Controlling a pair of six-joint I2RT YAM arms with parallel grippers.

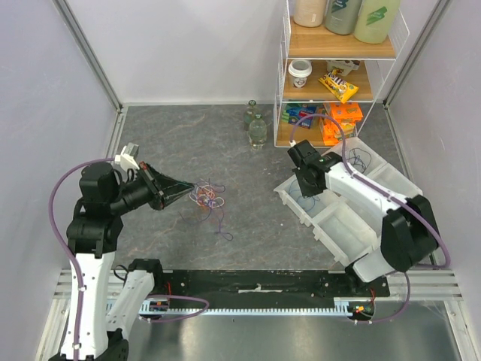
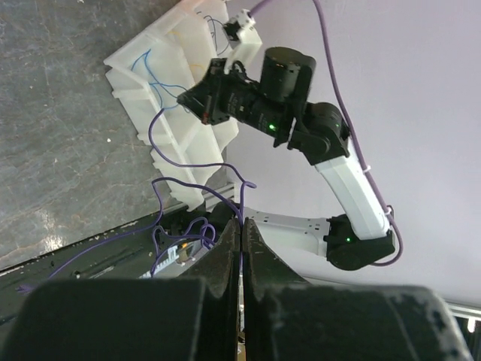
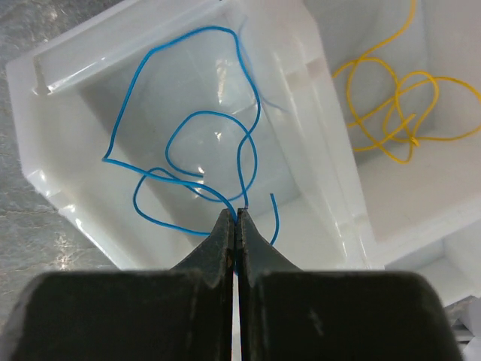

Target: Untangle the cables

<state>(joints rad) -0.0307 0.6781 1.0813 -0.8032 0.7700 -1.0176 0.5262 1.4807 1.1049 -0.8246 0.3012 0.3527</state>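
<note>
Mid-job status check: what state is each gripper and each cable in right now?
left gripper: shut on purple cable.
right gripper: shut on blue cable, over the tray.
purple cable: pinched, hanging in loose loops.
blue cable: looped in one tray compartment, pinched.
yellow cable: loose in the neighbouring compartment.
tangle: knotted, on the table.

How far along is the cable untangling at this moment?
Done: a yellow cable lies alone in one tray compartment. In hand: the right gripper pinches a blue cable in the next compartment; the left gripper pinches a purple cable. Left: the multicoloured tangle on the table.
</note>
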